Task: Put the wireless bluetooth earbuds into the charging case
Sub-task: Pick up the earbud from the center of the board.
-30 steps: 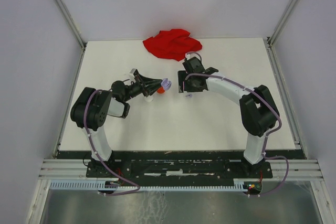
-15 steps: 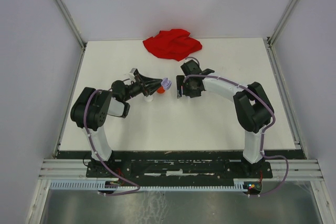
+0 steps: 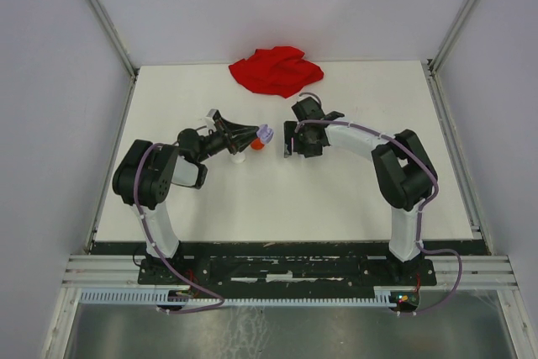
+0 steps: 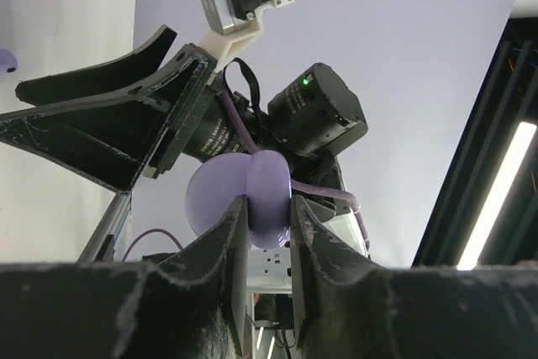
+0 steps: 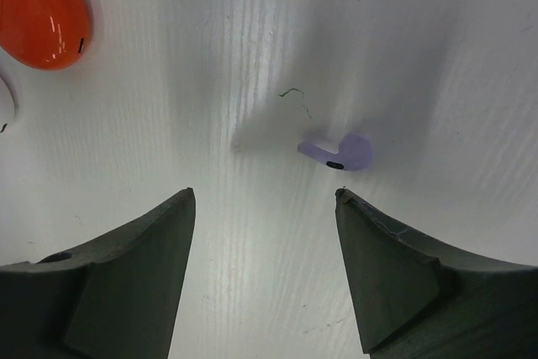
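- The right gripper [image 5: 265, 199] has its two fingers spread wide, with nothing between them.
- One small lavender stemmed plastic earbud [image 5: 340, 153] lies on its side on the white table [image 3: 336, 199]. It sits just ahead of the right-hand fingertip in the right wrist view, apart from both fingers.
- The left gripper [image 4: 269, 209] is pinched on a round lavender plastic charging case [image 4: 220, 201] and holds it edge-on, clear of the table.
- In the top view, the left gripper [image 3: 258, 134] and the right gripper [image 3: 291, 144] face each other near the table centre, close together but apart.
- Only the right wrist view shows the whole earbud. The top view does not resolve it.
- A glossy orange-red rounded piece [image 5: 38, 10] lies to the upper left in the right wrist view, well apart from the earbud.
- Only the top view shows the crumpled red cloth [image 3: 276, 70], which lies at the far edge of the table.
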`<action>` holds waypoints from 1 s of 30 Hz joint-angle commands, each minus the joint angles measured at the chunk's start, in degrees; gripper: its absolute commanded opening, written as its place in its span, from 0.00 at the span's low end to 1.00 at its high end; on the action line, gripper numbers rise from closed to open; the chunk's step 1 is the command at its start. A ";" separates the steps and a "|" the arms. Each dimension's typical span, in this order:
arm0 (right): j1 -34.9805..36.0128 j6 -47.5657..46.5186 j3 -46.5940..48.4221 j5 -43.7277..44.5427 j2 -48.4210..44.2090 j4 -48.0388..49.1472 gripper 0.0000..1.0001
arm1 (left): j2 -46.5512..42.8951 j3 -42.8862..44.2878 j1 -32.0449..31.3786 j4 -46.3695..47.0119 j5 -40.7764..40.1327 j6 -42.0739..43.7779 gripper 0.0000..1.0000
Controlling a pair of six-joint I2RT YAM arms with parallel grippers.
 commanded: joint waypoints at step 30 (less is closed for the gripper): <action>-2.31 -0.24 3.61 -0.47 5.69 2.97 0.76 | -0.97 -0.63 0.96 3.02 0.90 1.45 0.03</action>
